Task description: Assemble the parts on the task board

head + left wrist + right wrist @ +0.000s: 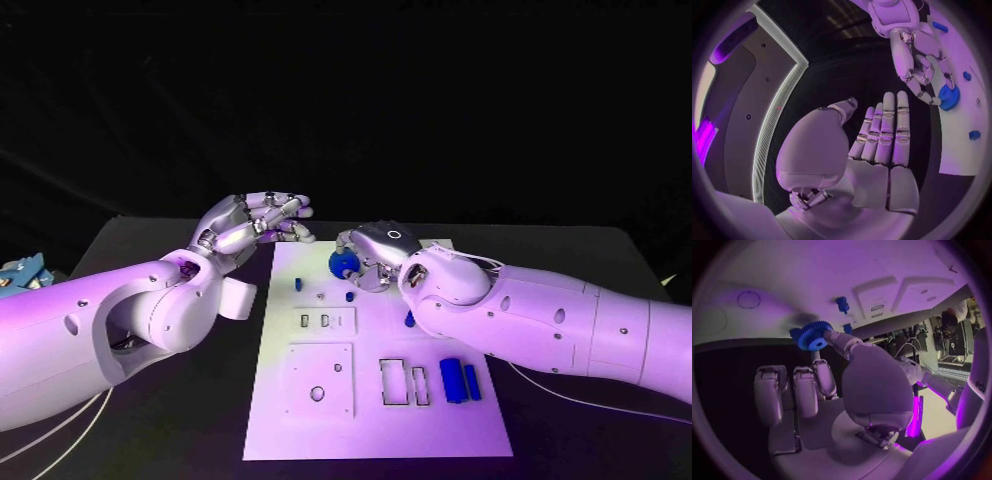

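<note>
Black table (144, 240) — white task board (375, 420) on it.

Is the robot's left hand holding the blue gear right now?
No, the left hand is open and holds nothing; the round blue toothed gear is held by the right hand.

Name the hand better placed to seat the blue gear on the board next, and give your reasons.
The right hand. It already pinches the blue gear above the task board, close to the small blue pegs. The left hand is open, holds nothing, and sits off the board's edge.
</note>
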Motion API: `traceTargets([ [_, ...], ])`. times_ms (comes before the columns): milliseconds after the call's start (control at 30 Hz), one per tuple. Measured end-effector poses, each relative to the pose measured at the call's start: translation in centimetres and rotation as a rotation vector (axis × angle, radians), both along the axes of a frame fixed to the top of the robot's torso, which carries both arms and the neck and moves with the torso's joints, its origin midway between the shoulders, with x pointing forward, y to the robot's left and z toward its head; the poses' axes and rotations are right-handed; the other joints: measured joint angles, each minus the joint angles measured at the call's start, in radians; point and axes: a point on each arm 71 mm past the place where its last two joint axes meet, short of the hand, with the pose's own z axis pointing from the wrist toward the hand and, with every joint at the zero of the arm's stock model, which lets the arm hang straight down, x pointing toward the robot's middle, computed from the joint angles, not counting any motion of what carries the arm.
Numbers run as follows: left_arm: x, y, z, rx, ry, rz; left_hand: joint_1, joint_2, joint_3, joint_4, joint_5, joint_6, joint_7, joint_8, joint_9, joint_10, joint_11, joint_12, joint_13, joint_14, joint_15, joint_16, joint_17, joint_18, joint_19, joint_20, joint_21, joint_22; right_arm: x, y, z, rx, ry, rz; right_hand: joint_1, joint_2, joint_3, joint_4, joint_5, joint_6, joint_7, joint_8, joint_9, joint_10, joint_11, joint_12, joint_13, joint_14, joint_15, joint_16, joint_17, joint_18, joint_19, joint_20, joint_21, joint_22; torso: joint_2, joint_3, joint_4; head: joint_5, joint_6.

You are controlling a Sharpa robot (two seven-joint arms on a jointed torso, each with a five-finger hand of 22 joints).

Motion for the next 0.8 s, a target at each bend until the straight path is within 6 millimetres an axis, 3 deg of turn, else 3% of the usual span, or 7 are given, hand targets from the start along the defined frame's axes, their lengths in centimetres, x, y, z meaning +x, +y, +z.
traceTargets([
  [567,0.1,-0.2,0.0,-0.002,-0.002,-0.003,0.000,0.000,0.000,0.000,0.000,0.000,0.000,0.000,0.001,0.000,0.000,0.000,0.000,0.000,0.000,0.000,0.001,0.000,0.000,0.000,0.000,0.000,0.9,0.9,-0.2,-0.006,-0.006,-0.005,-0.015,-0.016,0.000,0.000,-0.009,0.010,-0.002,0.006,0.005,0.000,0.000,0.000,0.000,0.000,0.000,0.000,0.000,0.000,0.000,0.000,0.000,0.001,0.000,0.0018,-0.0029,0.010,-0.001],
  [700,0.1,-0.2,0.0,-0.002,-0.002,-0.004,0.000,0.000,0.000,0.000,0.000,0.000,0.000,0.000,0.001,0.000,0.000,0.000,0.000,0.000,0.000,0.000,0.001,0.000,0.000,0.000,0.000,0.000,0.8,1.2,-0.4,-0.006,-0.001,0.005,-0.029,-0.018,0.000,0.000,-0.028,0.016,-0.008,-0.018,0.007,-0.005,0.005,-0.004,-0.003,0.000,0.000,0.000,0.000,0.000,0.000,0.000,0.000,0.001,-0.001,0.0017,-0.0026,0.011,-0.003],
  [800,0.1,-0.2,0.1,-0.002,-0.002,-0.004,0.000,0.000,0.000,0.000,0.000,0.000,0.000,0.000,0.001,0.000,0.000,0.000,0.000,0.000,0.000,0.000,0.001,0.000,0.000,0.000,0.000,0.000,0.7,1.2,-0.8,-0.012,0.010,0.010,-0.035,-0.019,0.000,0.000,-0.034,0.014,-0.013,-0.019,0.002,-0.005,0.005,-0.004,-0.003,0.000,0.000,0.000,0.000,0.000,0.000,0.000,0.000,0.001,-0.001,0.0017,-0.0025,0.011,-0.005],
])
